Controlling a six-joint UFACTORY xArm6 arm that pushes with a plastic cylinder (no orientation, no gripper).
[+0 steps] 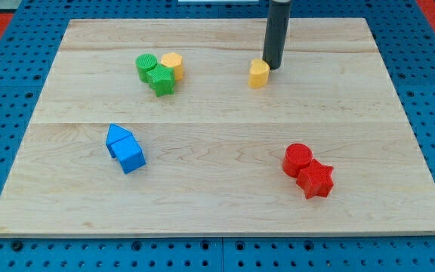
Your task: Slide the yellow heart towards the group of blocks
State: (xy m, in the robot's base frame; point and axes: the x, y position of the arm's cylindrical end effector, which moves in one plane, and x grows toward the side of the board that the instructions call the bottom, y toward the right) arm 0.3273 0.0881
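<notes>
Just right of yellow heart point(258, 74), my tip point(273, 67); green-yellow group point(159, 72) leftward.

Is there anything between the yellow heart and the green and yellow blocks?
No. In the camera view, only bare board lies between the yellow heart and the group of blocks.

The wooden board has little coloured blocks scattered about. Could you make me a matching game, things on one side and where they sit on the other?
Things:
1. yellow heart
2. blue blocks
3. red blocks
4. green blocks

Places:
A. lower part of the board, the view's right
B. upper part, the view's left, touching a yellow block
C. right beside my tip, on its left in the view
D. lower part, the view's left

Pairs: 1-C, 2-D, 3-A, 4-B
</notes>
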